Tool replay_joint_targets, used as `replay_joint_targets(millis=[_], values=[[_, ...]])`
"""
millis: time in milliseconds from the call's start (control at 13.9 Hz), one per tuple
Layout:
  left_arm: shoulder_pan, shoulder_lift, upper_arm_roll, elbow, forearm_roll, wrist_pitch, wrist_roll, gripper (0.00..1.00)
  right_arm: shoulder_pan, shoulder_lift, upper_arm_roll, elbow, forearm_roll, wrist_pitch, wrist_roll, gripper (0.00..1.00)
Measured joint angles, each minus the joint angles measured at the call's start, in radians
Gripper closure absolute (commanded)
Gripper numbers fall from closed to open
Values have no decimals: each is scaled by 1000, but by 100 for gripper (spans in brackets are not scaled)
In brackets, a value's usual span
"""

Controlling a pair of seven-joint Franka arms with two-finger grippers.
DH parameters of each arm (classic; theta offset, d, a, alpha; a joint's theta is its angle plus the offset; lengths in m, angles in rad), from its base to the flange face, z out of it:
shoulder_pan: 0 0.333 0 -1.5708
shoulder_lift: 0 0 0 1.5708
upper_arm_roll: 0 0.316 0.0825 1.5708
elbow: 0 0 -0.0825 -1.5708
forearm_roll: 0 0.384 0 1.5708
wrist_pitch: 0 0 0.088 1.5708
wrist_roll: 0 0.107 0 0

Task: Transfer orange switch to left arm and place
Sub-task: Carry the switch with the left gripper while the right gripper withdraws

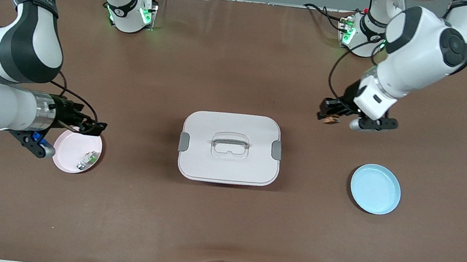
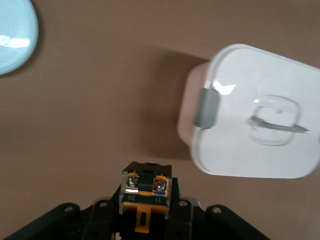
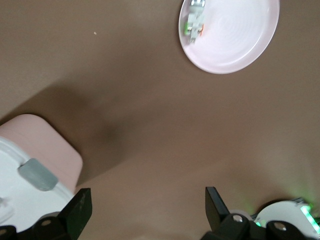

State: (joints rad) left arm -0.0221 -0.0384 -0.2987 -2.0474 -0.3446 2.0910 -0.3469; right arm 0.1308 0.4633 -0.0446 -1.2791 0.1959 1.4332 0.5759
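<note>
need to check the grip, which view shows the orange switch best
The left wrist view: the orange switch fills the foreground, clamped in the left gripper. The front view shows it only as a speck; the right wrist view misses it.

Left claw (image 1: 333, 115) clamped; right claw (image 1: 84, 126) agape.

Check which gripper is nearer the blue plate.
Left. The left gripper, shut on the orange switch, is up over the table close to the blue plate; the right gripper is over the pink plate.
</note>
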Motion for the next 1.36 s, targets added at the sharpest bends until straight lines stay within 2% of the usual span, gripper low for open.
replay_joint_targets(millis=[287, 503, 790, 1078, 1365], values=[[128, 1, 2, 1, 121, -41, 143, 88, -83, 0, -1, 0, -83, 9, -248, 0], [225, 5, 3, 2, 197, -46, 240, 90, -126, 0, -1, -5, -142, 95, -407, 0], [345, 34, 5, 32, 248, -46, 313, 90, -153, 3, -1, -25, -175, 160, -553, 0], [369, 108, 5, 96, 331, -45, 215, 90, -210, -34, -2, -11, -200, 167, -726, 0], [386, 177, 5, 174, 343, -45, 2, 90, -238, -103, -2, -9, -200, 166, -750, 0]])
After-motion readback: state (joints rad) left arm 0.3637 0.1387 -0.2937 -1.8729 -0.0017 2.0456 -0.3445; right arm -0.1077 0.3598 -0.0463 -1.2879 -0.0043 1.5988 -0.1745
